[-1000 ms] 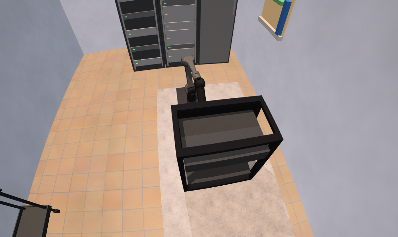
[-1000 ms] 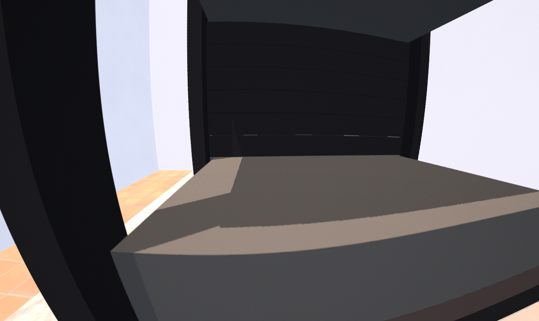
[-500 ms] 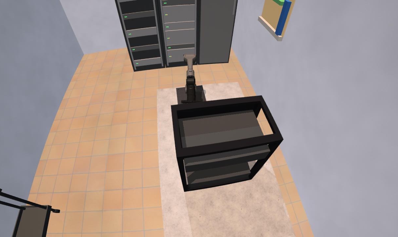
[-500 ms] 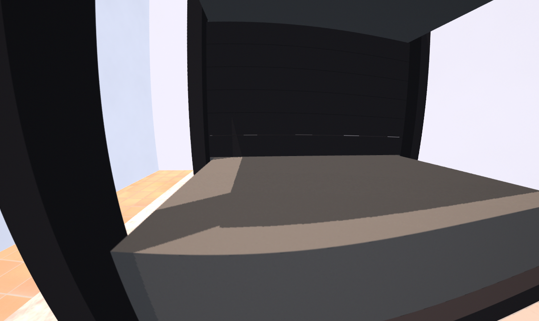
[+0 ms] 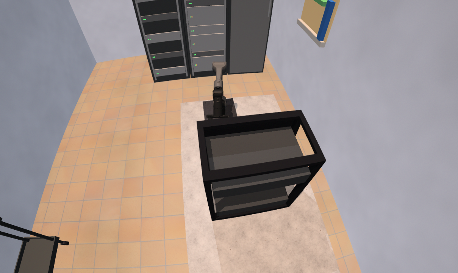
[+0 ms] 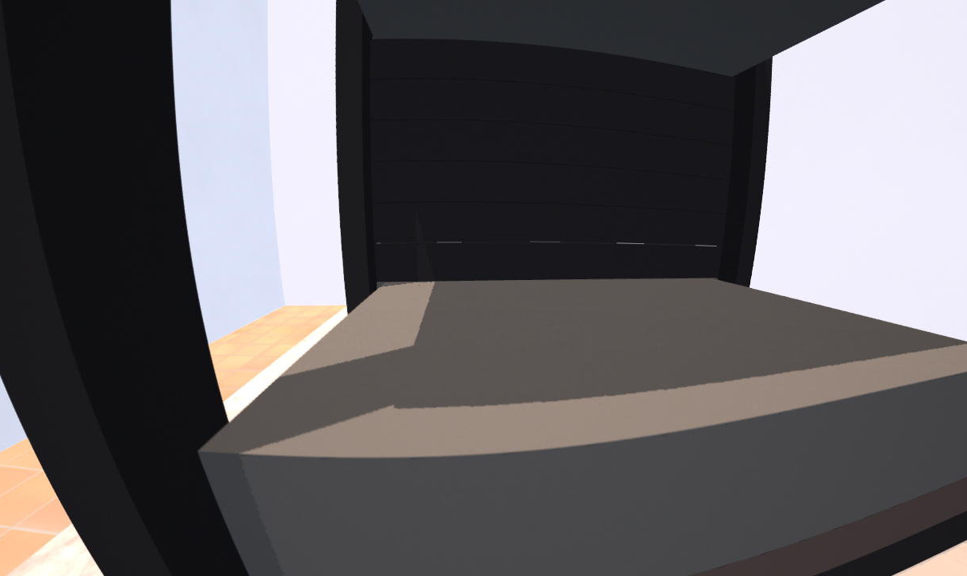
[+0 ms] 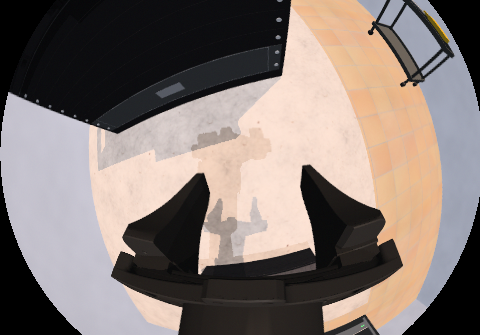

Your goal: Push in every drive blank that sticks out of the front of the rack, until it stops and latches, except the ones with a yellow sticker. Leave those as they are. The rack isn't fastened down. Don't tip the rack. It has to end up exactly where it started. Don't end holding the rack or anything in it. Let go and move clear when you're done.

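The black rack [image 5: 257, 159] stands on a pale mat, with grey shelves inside it. My arm [image 5: 218, 91] stands just behind it on its base, and the rack's top edge hides part of the gripper in the top view. In the wrist view my gripper [image 7: 253, 180] is open and empty, above the mat and short of the rack's front [image 7: 154, 15]. That front is a stack of dark blanks. The lowest blank [image 7: 194, 85] sticks out from the rest and bears a small grey label [image 7: 170, 90]. I see no yellow sticker on it. The exterior camera looks through the rack at the blanks' dark backs [image 6: 544, 164].
Tall server cabinets [image 5: 189, 37] line the wall behind the arm. A small black cart [image 5: 20, 244] stands at the near left, and also shows in the wrist view [image 7: 414, 38]. A wall shelf [image 5: 318, 20] hangs at the upper right. Grey walls close both sides.
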Robot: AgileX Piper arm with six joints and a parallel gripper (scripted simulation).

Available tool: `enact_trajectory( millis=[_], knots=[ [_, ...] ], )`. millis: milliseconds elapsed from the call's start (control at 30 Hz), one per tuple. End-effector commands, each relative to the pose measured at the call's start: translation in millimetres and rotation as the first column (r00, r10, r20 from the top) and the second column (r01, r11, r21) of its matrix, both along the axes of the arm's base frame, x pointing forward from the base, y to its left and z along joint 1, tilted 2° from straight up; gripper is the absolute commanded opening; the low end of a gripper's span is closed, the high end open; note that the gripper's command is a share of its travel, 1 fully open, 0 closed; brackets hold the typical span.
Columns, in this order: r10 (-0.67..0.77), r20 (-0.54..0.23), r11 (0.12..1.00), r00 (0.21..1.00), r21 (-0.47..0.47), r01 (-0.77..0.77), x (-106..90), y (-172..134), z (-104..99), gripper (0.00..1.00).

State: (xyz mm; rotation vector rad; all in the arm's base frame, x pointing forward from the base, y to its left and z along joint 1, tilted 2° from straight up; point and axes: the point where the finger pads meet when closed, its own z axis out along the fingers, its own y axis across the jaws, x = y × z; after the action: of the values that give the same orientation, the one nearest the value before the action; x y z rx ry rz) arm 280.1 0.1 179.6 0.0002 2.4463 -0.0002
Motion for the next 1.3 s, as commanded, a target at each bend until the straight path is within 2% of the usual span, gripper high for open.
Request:
enact_trajectory(
  millis=[0,267,600,867,1100,1167,1267],
  knots=[
    [0.000,0.003,1.000,1.000,0.000,0.000,-0.1,-0.1,0.4,1.00],
    [-0.003,0.013,1.000,1.000,-0.008,0.003,1.1,-2.3,2.1,1.00],
    [-0.014,0.064,0.999,0.998,-0.045,0.017,6.7,-13.2,11.0,1.00],
    [-0.026,0.171,0.991,0.985,-0.126,0.048,16.6,-35.2,32.1,1.00],
    [-0.018,0.305,0.968,0.952,-0.233,0.092,25.0,-60.4,63.4,1.00],
    [-0.018,0.305,0.968,0.952,-0.233,0.092,25.0,-60.4,63.4,1.00],
    [-0.001,0.368,0.951,0.930,-0.287,0.115,27.4,-71.2,80.6,1.00]
  ],
)
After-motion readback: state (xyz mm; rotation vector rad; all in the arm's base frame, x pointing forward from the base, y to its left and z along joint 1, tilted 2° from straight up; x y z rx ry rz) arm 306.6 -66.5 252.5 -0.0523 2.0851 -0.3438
